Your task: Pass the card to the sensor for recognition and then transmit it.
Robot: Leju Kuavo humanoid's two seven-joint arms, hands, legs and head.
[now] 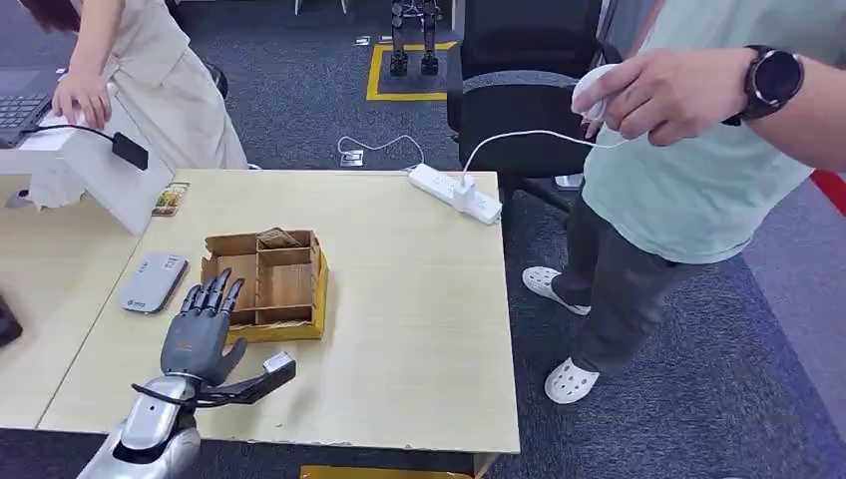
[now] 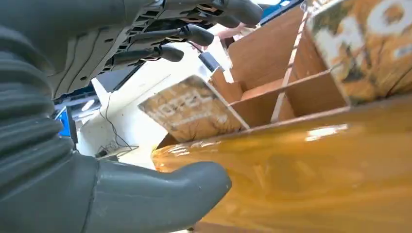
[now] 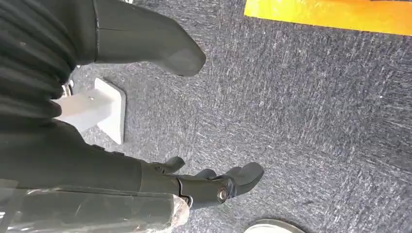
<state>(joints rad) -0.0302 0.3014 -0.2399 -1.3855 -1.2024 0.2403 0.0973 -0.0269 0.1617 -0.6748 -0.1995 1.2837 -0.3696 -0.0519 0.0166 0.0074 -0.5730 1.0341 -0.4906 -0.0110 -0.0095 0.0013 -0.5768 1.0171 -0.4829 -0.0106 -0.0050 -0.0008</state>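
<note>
My left hand is open, fingers spread and extended, holding nothing; it hovers at the near-left corner of the divided wooden box, with the fingertips over the box's left compartments. In the left wrist view the fingers reach above the partitions, the thumb sits low against the box's yellow outer wall, and a printed card leans in a compartment just beyond the fingers, not yet touched. A second card sits in the rear compartment. The grey sensor lies flat on the table just left of the box, near my hand. My right hand hangs at my side above the carpet, fingers extended, holding nothing that I can see. Judgement: the task is at its opening step. No card is grasped, none has been presented to the sensor, and handover remains. A person stands at the table's right side, a likely recipient.
</note>
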